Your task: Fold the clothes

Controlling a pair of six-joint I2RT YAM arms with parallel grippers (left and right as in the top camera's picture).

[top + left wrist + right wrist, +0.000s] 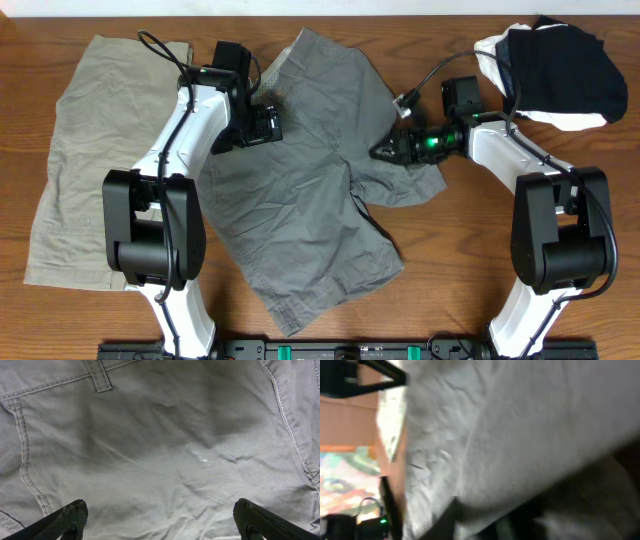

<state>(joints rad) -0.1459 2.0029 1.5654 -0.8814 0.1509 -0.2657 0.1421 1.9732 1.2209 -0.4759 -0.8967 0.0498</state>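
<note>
The left jaws stand wide apart, their dark fingers (65, 517) over the grey shorts (300, 200) just below a belt loop (100, 375). The right jaws look pinched together on a bunched fold at the shorts' right edge, though that wrist view is blurred and filled with cloth. The shorts lie wrinkled and aslant in the middle of the wooden worktop (450, 260), between the arms. A khaki garment (85, 150) lies at the left. A black cloth (565, 65) lies over a white cloth (490, 55) at the far right.
</note>
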